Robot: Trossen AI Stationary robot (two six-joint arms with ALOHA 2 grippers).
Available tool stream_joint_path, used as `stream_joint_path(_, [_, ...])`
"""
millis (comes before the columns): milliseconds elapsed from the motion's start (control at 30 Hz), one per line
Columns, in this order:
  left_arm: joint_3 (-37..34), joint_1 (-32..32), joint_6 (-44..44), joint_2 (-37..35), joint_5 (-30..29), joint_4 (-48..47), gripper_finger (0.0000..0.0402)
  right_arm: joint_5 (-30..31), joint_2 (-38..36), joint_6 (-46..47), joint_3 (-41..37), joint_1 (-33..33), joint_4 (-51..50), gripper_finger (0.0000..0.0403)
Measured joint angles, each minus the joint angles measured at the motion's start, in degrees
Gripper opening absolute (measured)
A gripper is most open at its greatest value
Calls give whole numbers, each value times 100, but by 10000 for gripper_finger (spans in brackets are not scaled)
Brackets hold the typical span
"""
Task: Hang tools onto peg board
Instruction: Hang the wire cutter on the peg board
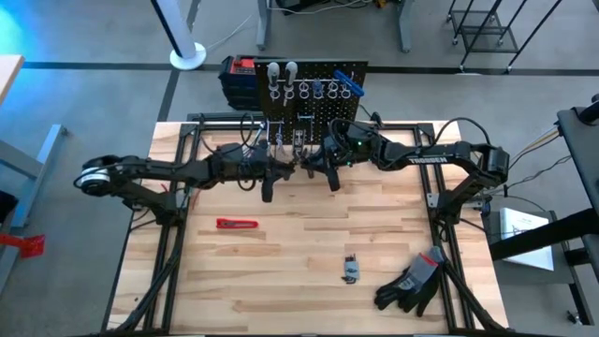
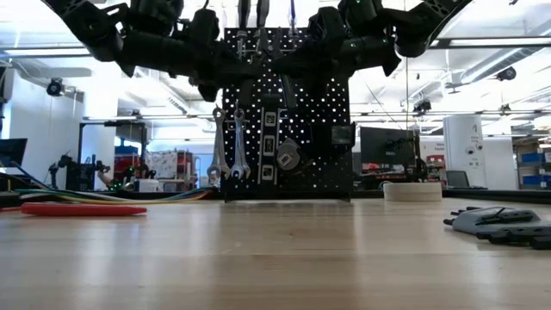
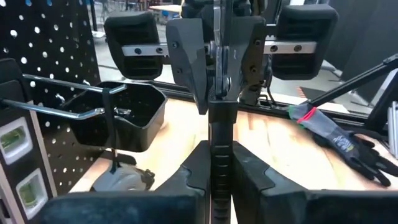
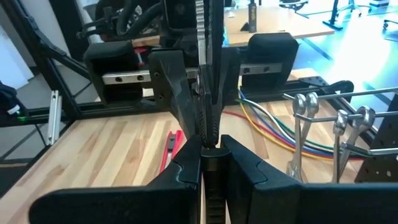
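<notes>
Both tools met in the upper centre of the high view, just in front of the peg board (image 1: 314, 94). The left tool (image 1: 268, 190) and the right tool (image 1: 333, 182) were each pinched on one black tool (image 3: 219, 163) held between them. Silver wrenches (image 2: 228, 142) hung on the board. On the desk (image 1: 299, 271) were seen a red-handled tool (image 1: 237, 224) at lower left, a small grey item (image 1: 351, 269), and black gloves (image 1: 412, 281) at lower right.
</notes>
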Motion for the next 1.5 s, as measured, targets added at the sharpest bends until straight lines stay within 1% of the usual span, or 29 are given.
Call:
stream_joint_path(100, [10,35,-207,-121,24,-74,22,-34,0,17,0,0,46,32])
stream_joint_path(167, [-23,105,-456,-217,167,-60,22,-274,-4,-12,2,-2,95,60])
stream_joint_path(233, [-74,187,-715,-260,297,-25,22,-432,-4,8,2,2,151,101])
stream_joint_path(300, [-121,275,-910,-260,335,19,22,-451,-4,51,2,0,150,140])
stream_joint_path(400, [-153,439,-1168,-262,561,30,22,-445,-21,99,0,0,141,189])
stream_joint_path(500, [-155,587,-1335,-305,781,7,22,-412,-47,203,-9,0,148,222])
stream_joint_path(567, [-149,709,-1428,-351,935,-73,22,-402,-57,267,-43,0,134,238])
stream_joint_path(667, [15,894,-1403,-484,1036,-723,22,-362,-59,352,-77,-4,-98,254])
stream_joint_path(733, [225,1025,-1268,-566,1053,-1444,22,-396,-66,351,-130,-6,-315,260])
stream_joint_path(767, [347,1103,-1186,-585,812,-1810,22,-602,-71,366,-170,-3,-402,262])
stream_joint_path(800, [494,1188,-1103,-577,689,-2141,22,-661,-79,364,-204,24,-427,264])
stream_joint_path(867, [779,1321,-936,-564,604,-2749,22,-862,-87,362,-325,44,-370,264])
stream_joint_path(1000, [1248,1507,-653,-495,1015,-3237,22,-838,-115,394,-516,-4,-242,253])
stream_joint_path(1167, [1380,1536,-568,-444,1431,-3301,22,-823,-204,352,-696,-2,-234,231])
stream_joint_path(1233, [1273,1547,-530,-436,1608,-3332,22,-786,-258,308,-755,-11,-190,223])
stream_joint_path(1333, [1111,1565,-544,-365,1646,-3250,22,-805,-366,216,-822,-20,-189,212])
stream_joint_path(1500, [833,1608,-669,-378,1824,-2787,22,-769,-457,156,-831,-57,-161,200])
